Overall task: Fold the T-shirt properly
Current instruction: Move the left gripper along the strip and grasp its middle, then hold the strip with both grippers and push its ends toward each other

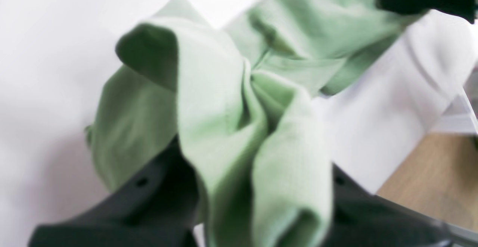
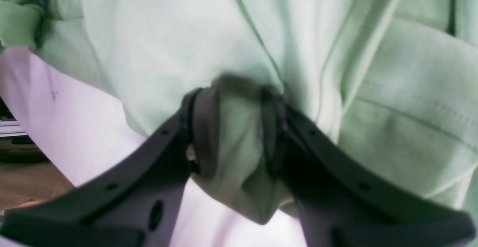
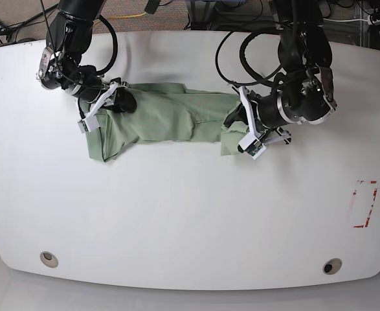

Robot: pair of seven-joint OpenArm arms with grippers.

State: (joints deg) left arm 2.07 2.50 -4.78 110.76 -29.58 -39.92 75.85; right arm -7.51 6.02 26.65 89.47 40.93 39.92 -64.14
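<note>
White table [image 3: 190,214] carries the T-shirt [image 3: 164,120], stretched in a rumpled band near its far edge, the left gripper [image 3: 236,123] and the right gripper [image 3: 122,100] each clamped on one end.

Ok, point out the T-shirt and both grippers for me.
T-shirt [image 3: 170,116]: base view, middle of the stretched cloth.
Left gripper [image 1: 257,202]: left wrist view, bunched fabric between its fingertips.
Right gripper [image 2: 235,131]: right wrist view, pinched fold between its fingertips.
</note>
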